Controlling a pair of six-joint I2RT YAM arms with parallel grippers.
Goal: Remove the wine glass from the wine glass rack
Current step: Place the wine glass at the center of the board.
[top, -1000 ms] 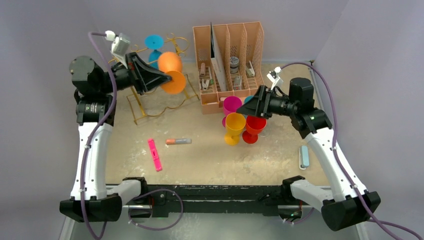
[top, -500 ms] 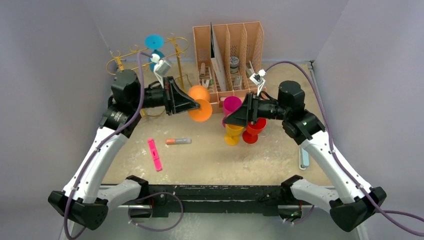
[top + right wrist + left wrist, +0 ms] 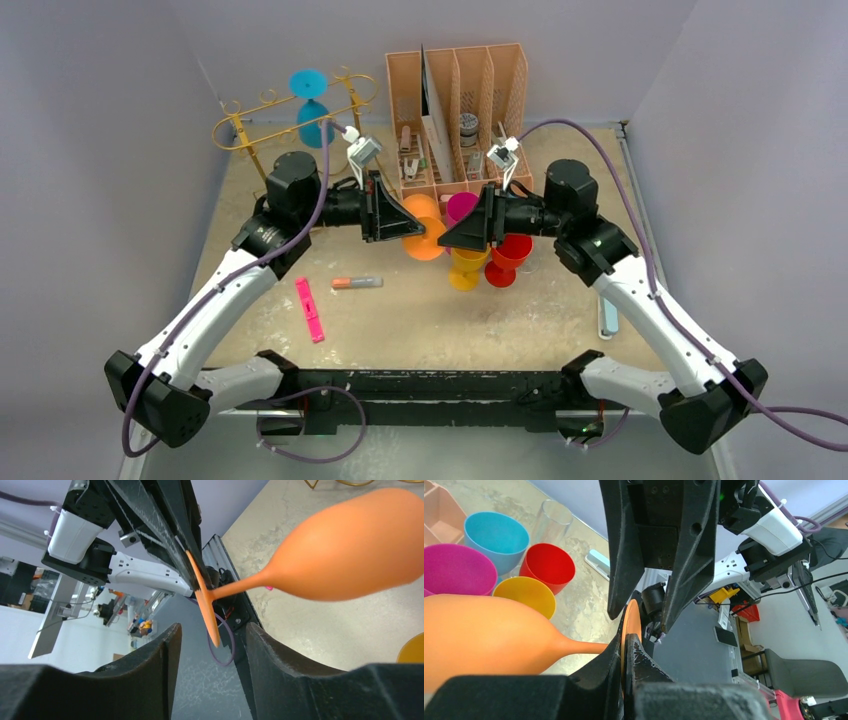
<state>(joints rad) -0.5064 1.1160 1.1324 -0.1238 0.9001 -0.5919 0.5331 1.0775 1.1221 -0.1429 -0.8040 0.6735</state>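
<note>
In the middle of the frame, off the gold rack (image 3: pixel 239 127), the left gripper (image 3: pixel 626 647) pinches the orange wine glass (image 3: pixel 421 226) by its foot, and the open right gripper (image 3: pixel 210 630) could bump it loose.

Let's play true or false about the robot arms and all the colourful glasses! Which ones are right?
1. The left gripper pinches the orange plastic wine glass by its flat round foot. True.
2. The orange glass hangs on the gold wire rack. False: it is off the rack, held in the air over the table.
3. A blue plastic wine glass hangs upside down on the rack. True.
4. The right gripper is clamped shut on the orange glass. False: its jaws stand open around the foot.
5. The red plastic wine glass lies tipped over. False: it stands upright beside the yellow plastic wine glass.
</note>
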